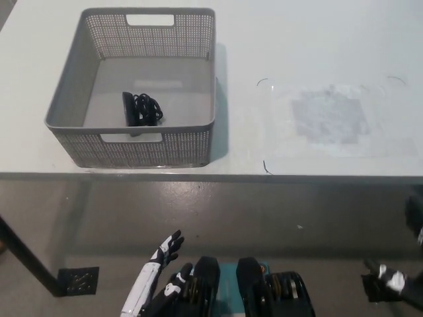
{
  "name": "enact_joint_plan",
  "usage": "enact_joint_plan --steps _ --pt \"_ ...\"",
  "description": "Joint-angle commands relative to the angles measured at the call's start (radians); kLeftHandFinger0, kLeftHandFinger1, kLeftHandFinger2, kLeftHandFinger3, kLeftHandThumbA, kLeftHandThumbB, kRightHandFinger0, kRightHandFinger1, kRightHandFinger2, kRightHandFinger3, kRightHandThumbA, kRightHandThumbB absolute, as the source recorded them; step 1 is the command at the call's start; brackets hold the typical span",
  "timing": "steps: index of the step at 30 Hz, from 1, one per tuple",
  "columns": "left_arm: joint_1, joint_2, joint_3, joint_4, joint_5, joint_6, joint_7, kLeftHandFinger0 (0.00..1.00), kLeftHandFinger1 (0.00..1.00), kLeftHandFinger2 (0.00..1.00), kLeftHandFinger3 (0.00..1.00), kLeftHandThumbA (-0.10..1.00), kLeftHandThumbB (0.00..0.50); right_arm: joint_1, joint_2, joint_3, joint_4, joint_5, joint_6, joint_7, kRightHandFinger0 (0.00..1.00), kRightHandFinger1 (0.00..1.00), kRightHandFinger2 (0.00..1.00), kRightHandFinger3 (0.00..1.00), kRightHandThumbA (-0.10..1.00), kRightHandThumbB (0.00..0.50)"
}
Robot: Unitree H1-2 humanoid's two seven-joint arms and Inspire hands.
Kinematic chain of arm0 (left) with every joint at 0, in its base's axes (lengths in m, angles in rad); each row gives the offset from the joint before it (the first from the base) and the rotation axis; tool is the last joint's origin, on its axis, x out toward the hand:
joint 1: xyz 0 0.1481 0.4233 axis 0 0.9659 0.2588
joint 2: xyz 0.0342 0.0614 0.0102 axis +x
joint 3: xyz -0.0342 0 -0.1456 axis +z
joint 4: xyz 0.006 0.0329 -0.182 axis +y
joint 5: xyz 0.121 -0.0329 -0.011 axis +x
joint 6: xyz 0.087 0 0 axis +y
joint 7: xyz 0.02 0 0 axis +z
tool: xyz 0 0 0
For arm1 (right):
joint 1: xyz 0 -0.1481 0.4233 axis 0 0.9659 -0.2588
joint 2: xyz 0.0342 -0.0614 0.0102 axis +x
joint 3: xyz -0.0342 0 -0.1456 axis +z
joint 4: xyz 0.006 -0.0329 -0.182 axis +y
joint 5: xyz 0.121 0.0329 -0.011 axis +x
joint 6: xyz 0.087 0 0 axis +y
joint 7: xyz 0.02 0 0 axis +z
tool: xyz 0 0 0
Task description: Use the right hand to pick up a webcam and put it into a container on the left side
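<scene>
A black webcam (141, 109) with its coiled cable lies on the floor of the grey perforated basket (147, 146) at the left of the white table. My black right hand (395, 280) hangs low at the bottom right, below the table edge, holding nothing, with its fingers apart. My white left hand (160, 262) rests at the lower left, below the table, fingers spread.
A clear plastic sheet (330, 119) lies flat on the right part of the table (310, 39). The table's front edge (264, 176) runs across the picture, with grey floor below it.
</scene>
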Motion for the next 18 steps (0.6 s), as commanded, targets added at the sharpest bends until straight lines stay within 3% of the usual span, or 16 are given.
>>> enact_joint_plan --steps 1,10,14,18 --pt "-0.042 -0.012 -0.009 0.01 -0.006 -0.01 0.0 1.0 1.0 1.0 1.0 0.78 0.146 0.044 0.023 0.012 0.017 0.03 -0.123 0.002 1.0 1.0 1.0 1.0 1.0 0.299" --pt "-0.037 -0.013 0.0 0.009 -0.017 -0.023 0.017 1.0 1.0 1.0 1.0 0.71 0.097 0.028 0.034 0.051 0.12 0.107 -0.093 0.056 1.0 1.0 1.0 1.0 0.99 0.299" --pt "0.002 0.009 0.049 -0.021 -0.026 -0.027 0.046 1.0 1.0 1.0 1.0 0.76 0.112 -0.059 0.051 0.102 0.213 0.078 -0.099 0.071 1.0 1.0 1.0 1.0 0.99 0.363" --pt "0.049 0.026 0.105 -0.057 -0.04 -0.022 0.055 1.0 1.0 1.0 1.0 0.8 0.137 -0.129 0.069 0.158 0.286 0.032 -0.118 0.07 1.0 1.0 1.0 1.0 1.0 0.353"
